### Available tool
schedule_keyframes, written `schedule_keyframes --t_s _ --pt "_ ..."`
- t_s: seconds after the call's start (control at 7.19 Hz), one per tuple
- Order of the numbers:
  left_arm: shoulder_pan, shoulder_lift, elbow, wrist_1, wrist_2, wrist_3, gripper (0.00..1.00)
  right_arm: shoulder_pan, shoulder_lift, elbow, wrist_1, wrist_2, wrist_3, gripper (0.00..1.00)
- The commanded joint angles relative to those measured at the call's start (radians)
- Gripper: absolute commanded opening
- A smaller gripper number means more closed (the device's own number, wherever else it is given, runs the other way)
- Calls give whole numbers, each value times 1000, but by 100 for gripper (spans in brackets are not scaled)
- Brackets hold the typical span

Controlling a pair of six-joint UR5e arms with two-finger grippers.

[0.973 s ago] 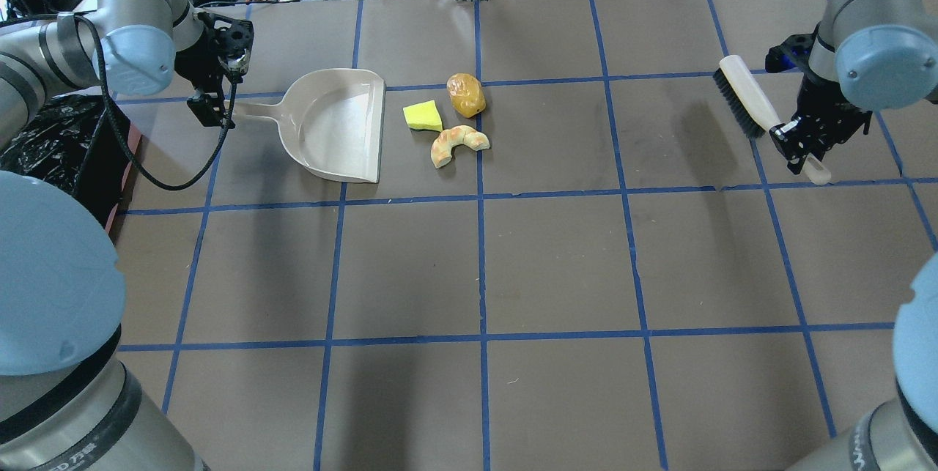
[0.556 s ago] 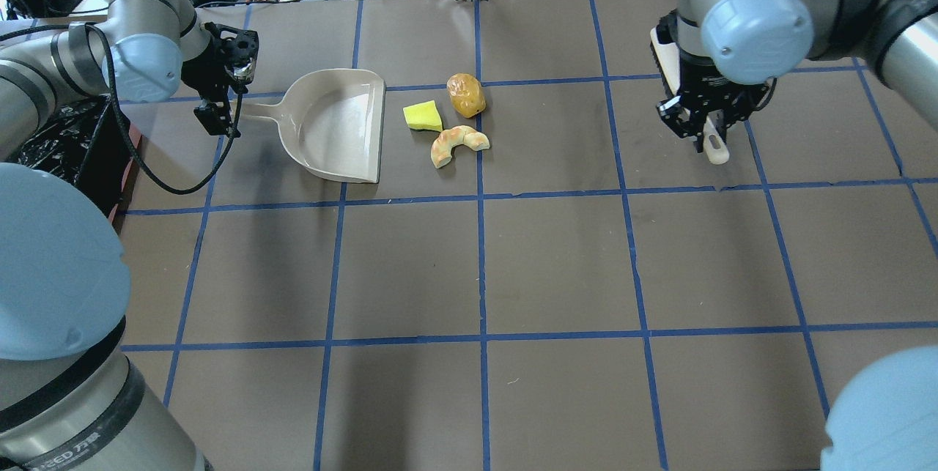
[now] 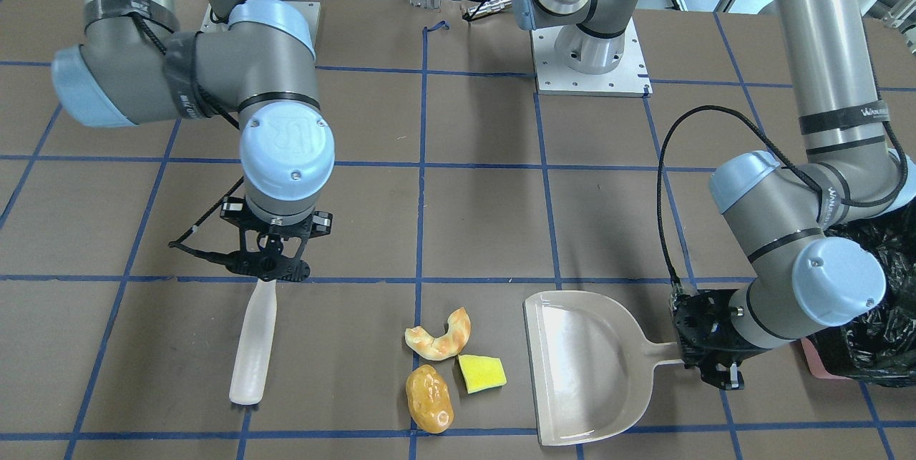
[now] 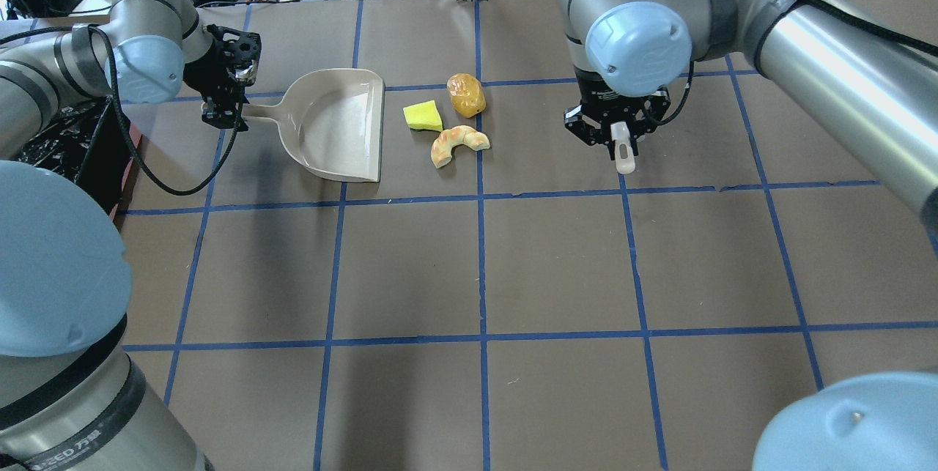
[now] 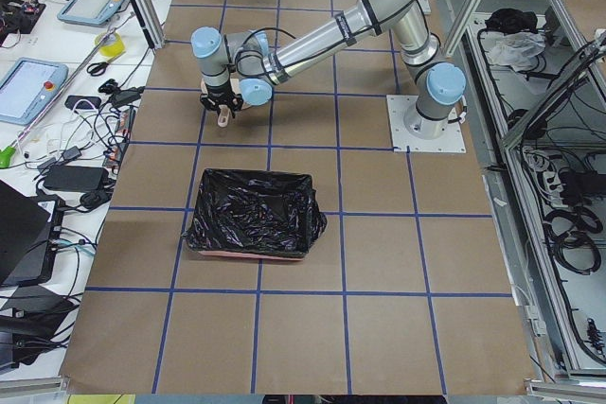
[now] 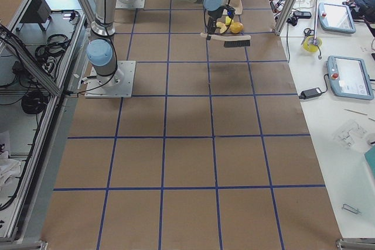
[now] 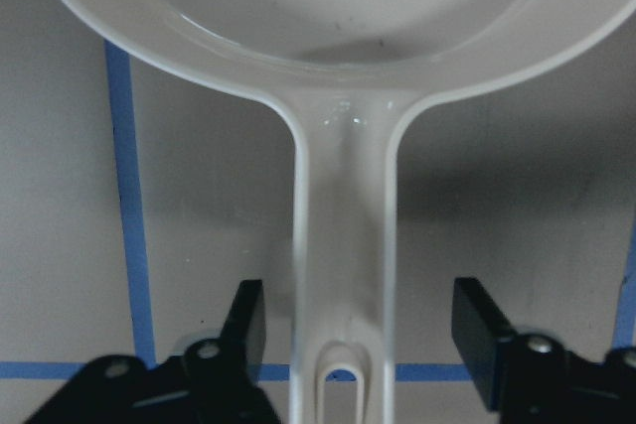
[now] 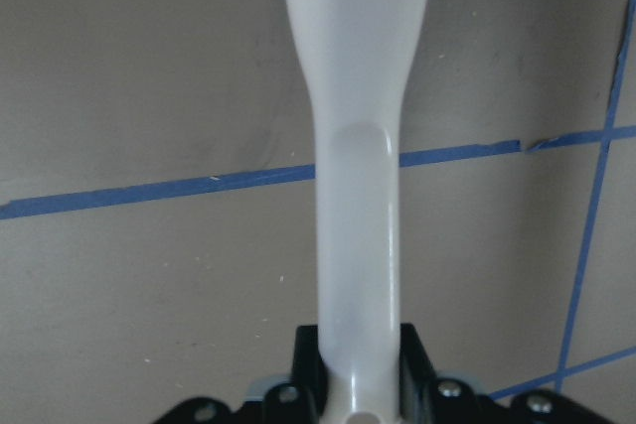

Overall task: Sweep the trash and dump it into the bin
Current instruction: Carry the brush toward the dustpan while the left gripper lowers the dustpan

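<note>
Tan croissant point(image 4: 458, 143), golden-brown lumpy oval point(image 4: 466, 94), yellow sponge wedge point(image 4: 423, 116) clustered close on worktop point(image 4: 557, 258); pink bin point(image 5: 248, 254), black-bag lined, well apart.

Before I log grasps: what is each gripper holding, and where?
Right gripper: brush, by its handle. Left gripper: nothing; open jaws straddle the dustpan handle.

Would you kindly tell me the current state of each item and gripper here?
dustpan: flat on the table, empty.
brush: gripped by its handle.
left gripper: open, fingers either side of the dustpan handle.
right gripper: shut on the brush.
croissant: on the table, unswept.
golden oval: on the table, unswept.
yellow sponge: on the table, unswept.
bin: open-topped, black-lined.
</note>
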Motion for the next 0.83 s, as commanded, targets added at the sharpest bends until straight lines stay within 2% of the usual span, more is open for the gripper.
schedule_keyframes --t_s 0.0,0.28,0.7 --pt "-3 -2 5 0 -2 13 27 90 47 -17 5 36 97 0" --pt "-9 -4 1 -3 -2 26 14 155 91 -38 3 41 99 0" --pt "-9 -4 4 -2 -2 55 7 173 147 -56 -9 88 157 0"
